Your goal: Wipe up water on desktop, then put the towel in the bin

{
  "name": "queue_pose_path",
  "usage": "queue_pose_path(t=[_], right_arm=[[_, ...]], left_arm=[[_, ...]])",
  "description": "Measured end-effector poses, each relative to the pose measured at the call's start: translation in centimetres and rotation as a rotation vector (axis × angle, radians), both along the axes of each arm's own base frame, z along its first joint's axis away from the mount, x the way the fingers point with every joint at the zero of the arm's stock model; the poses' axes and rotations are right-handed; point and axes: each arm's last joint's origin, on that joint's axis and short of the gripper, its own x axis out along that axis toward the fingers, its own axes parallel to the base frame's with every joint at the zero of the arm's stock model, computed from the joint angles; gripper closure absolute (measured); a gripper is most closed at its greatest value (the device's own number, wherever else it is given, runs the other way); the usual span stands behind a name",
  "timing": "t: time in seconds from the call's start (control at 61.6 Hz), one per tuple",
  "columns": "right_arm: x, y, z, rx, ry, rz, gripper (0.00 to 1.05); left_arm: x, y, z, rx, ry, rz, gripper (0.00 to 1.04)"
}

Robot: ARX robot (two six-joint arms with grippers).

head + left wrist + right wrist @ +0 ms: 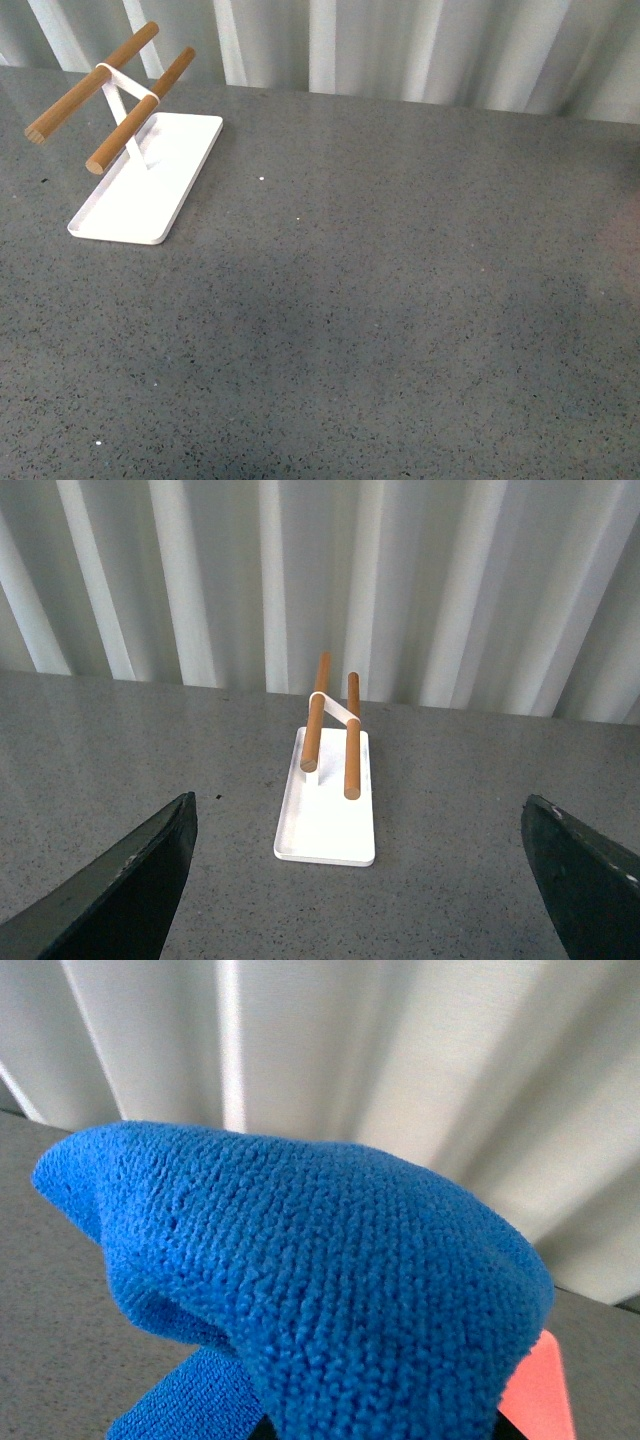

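- The left gripper (358, 802) hangs over the desktop (400, 300) with its two dark fingers (140, 880) spread wide and nothing between them. It looks parked, leaving the job to the other arm.
- Ahead of it, at the left of the desktop, stands a white tray (150, 200). It carries a white stand with two wooden rods (92, 80), a likely towel rail, and the rods are bare.
- In the front view the middle and right of the desktop show only speckles. I cannot make out any puddle, so I cannot tell whether wiping is finished.
- The towel (320, 1260) fills the right wrist view, bunched in a thick blue hump raised off the grey surface.
- The right gripper's fingers are hidden under the cloth. Since the towel sits lifted and gathered this close to the camera, I judge the pincer closed on it, ready for carrying.
- A coral patch (540, 1390) shows beside the towel's lower edge. What it is, I cannot tell.
- I cannot tell whether a bin shows in any view.
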Motion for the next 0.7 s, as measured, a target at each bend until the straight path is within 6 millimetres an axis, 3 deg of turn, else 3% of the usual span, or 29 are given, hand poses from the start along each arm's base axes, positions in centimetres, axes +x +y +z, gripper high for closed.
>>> queue_pose_path(t=[0.162,0.276,0.487,0.698], right_arm=[[-3.3,-4.2,0.9,0.015,-0.012,-0.079,1.01],[-4.9,-5.8,0.6,0.021,-0.013,-0.12,1.01],[-6.7,-7.8,-2.5,0.06,0.054,-0.181,1.01],[-5.5,-9.1,-7.5,0.083,0.197,-0.234,1.01]], left_arm=[[0.0,0.0,0.0,0.0,0.0,0.0,0.07],[0.0,0.0,0.0,0.0,0.0,0.0,0.07],[0.0,0.0,0.0,0.0,0.0,0.0,0.07],[0.0,0.0,0.0,0.0,0.0,0.0,0.07]])
